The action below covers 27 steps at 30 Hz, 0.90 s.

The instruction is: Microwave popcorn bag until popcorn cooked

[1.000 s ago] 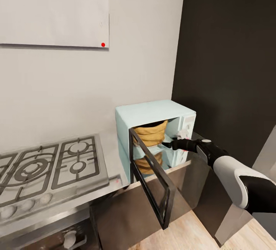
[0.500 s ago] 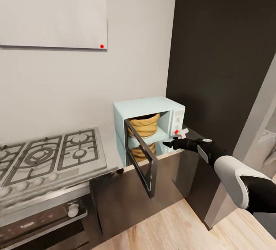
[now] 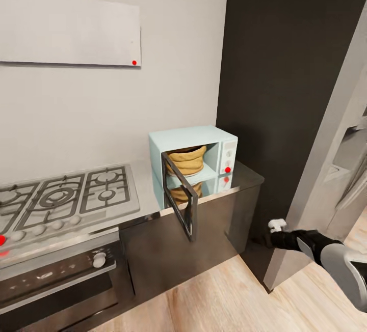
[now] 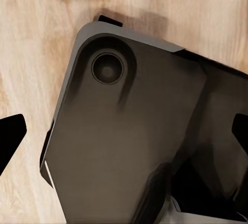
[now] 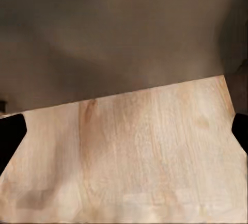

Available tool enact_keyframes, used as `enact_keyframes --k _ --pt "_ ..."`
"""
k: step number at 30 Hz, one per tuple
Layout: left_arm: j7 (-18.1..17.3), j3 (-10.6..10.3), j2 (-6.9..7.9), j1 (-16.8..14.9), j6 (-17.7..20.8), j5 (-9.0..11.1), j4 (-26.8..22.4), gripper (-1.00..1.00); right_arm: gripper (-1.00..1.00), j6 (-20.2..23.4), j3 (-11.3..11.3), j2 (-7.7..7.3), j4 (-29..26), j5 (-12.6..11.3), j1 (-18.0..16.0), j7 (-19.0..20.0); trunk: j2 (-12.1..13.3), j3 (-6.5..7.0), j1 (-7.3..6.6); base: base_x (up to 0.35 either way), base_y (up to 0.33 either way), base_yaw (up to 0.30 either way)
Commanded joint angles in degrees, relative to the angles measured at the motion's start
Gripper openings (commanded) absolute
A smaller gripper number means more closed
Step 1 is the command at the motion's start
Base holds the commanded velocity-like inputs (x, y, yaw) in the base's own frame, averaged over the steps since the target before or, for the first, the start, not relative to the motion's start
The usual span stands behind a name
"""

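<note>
The pale mint microwave (image 3: 173, 141) stands on the grey countertop (image 3: 245, 177) against the wall, its dark glass door (image 3: 180, 200) swung open toward me. Inside sits the tan-orange popcorn bag (image 3: 186, 160), upright on the oven floor. A red light (image 3: 227, 169) glows on the white panel below two knobs. The popcorn itself is hidden. My right gripper (image 3: 266, 239) hangs low in front of the dark cabinets, well below and right of the microwave; its fingertips (image 5: 10, 133) stand wide apart over wood floor. My left gripper (image 4: 124, 141) is open above my own dark base.
A grey gas hob (image 3: 61, 200) lies left of the microwave, with a dark oven (image 3: 56, 278) under it and a white hood (image 3: 71, 26) above. A tall dark unit (image 3: 285, 82) rises at the right, a grey panel (image 3: 331, 138) beside it. Wood floor (image 3: 219, 301) spreads below.
The view has pulled back from the counter. My right arm has left the microwave's front and dropped low beside the cabinets. The bag stays inside, the door still open.
</note>
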Motion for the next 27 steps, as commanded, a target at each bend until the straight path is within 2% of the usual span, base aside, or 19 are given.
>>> enact_keyframes --k 1,3,5,7,8,11,14,16,17,19,22,23,25,27 --pt "-0.3 0.0 0.02 0.0 -0.1 0.4 0.0 1.0 1.0 0.2 -0.8 0.3 0.1 0.8 2.9 -2.2 0.0 -0.05 0.0 -0.003 -0.001 0.0" --pt "-0.3 0.0 -0.03 0.0 -0.1 0.4 0.0 1.0 1.0 0.2 -0.8 1.41 0.1 2.3 7.4 -7.4 0.0 -0.05 0.0 -0.001 0.0 0.0" --pt "-0.3 0.1 -0.08 0.0 -0.1 0.4 0.0 1.0 1.0 0.4 -0.8 3.1 0.1 2.9 13.3 -13.5 0.0 -0.05 0.0 0.0 0.0 0.0" --pt "-0.3 0.2 -0.06 0.0 -0.1 0.5 -0.1 1.0 1.0 0.0 -0.8 3.6 0.1 3.2 19.0 -16.4 0.0 -0.05 0.0 0.0 0.0 0.0" --pt "-0.3 0.2 -0.06 0.0 -0.1 0.5 -0.1 1.0 1.0 -0.1 -0.8 3.81 0.1 3.3 20.4 -16.8 0.0 -0.05 0.0 0.0 0.0 0.0" --pt "-0.3 0.2 -0.06 0.0 -0.1 0.5 -0.1 1.0 1.0 0.1 -0.8 5.3 0.2 3.8 22.1 -17.8 0.0 -0.05 0.0 0.0 0.0 0.0" --pt "-0.3 0.2 -0.06 0.0 -0.1 0.5 -0.1 1.0 1.0 0.0 -0.8 5.71 0.2 4.5 23.4 -19.7 0.0 -0.05 0.0 0.0 0.0 0.0" --pt "-0.3 0.3 -0.12 0.0 -0.1 0.5 -0.1 1.0 1.0 -0.1 -1.0 6.69 0.2 4.4 26.8 -25.0 0.0 -0.05 0.0 0.0 0.0 0.0" --pt "-0.3 0.3 -0.09 0.0 -0.1 0.5 -0.2 1.0 1.0 -0.4 -1.2 8.02 0.2 4.3 28.7 -29.9 0.0 -0.05 0.0 0.0 0.0 0.0" --pt "-0.3 0.3 -0.18 0.0 -0.1 0.5 -0.2 1.0 1.0 -3.2 -1.3 9.54 0.3 4.2 30.9 -34.0 0.0 -0.05 0.0 0.0 0.0 0.008" --pt "-0.2 0.4 -0.18 0.0 0.0 0.6 -0.2 1.0 1.0 -8.0 -1.3 10.1 0.3 4.3 32.4 -35.5 0.0 -0.05 0.0 0.0 0.0 0.193" --pt "-0.2 0.4 -0.17 0.0 0.0 0.7 -0.2 1.0 1.0 -8.2 -1.3 10.13 0.3 4.3 32.5 -35.5 0.0 -0.05 0.0 0.0 0.0 0.276" --pt "-0.1 0.3 -0.19 0.0 -0.1 2.3 -0.1 1.0 1.0 -7.9 -1.3 10.08 0.3 4.3 32.6 -35.3 0.0 -0.05 0.0 0.0 0.0 0.295" --pt "0.8 0.3 -0.35 0.0 -0.1 2.7 -0.1 1.0 1.0 -6.5 -1.3 10.01 0.3 4.3 32.6 -34.9 0.0 -0.05 0.0 0.0 0.0 0.299"
